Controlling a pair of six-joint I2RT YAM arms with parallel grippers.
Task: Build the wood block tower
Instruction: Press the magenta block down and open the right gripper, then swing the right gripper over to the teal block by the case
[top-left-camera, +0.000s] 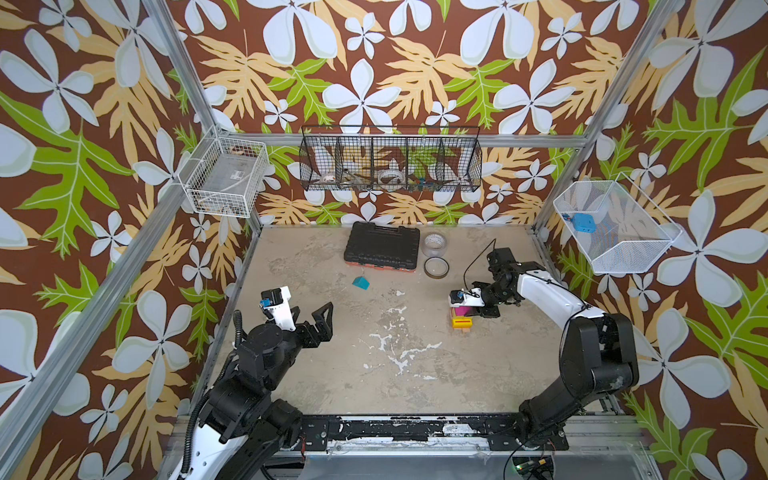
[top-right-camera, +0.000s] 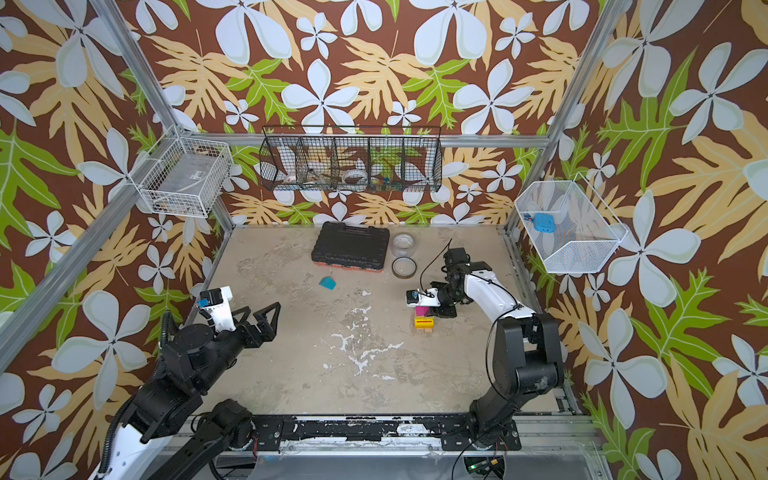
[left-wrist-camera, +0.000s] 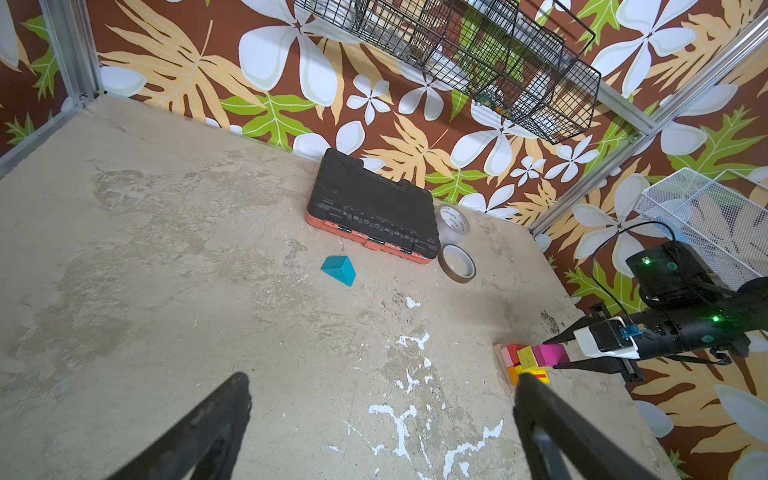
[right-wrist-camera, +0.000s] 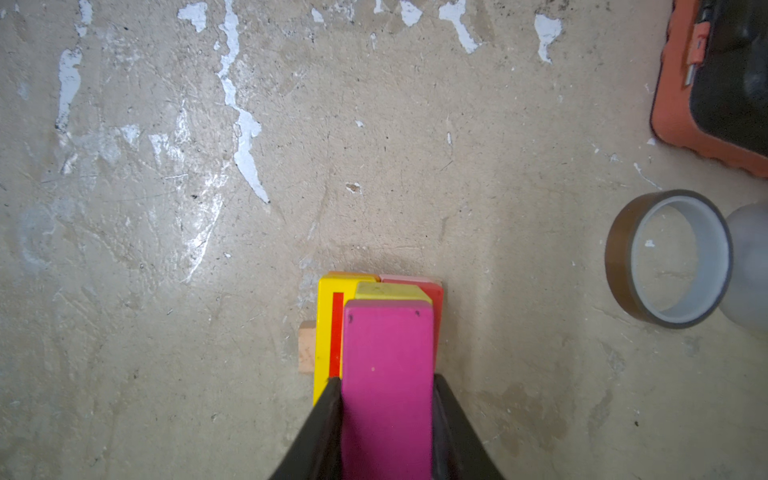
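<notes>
Magenta block (right-wrist-camera: 386, 374) within right end effector (right-wrist-camera: 387, 379)

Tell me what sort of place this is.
Likely a robot test cell, not a home: an aluminium frame hung with patterned backdrop, a black wire basket mounted on it, and a scuffed tabletop.

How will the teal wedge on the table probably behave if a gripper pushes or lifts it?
The teal wedge rests on a flat face, so a push should slide it, not roll it. It looks like solid painted wood: probably stiff and light. Its sloping faces may slip out of a grip.
</notes>
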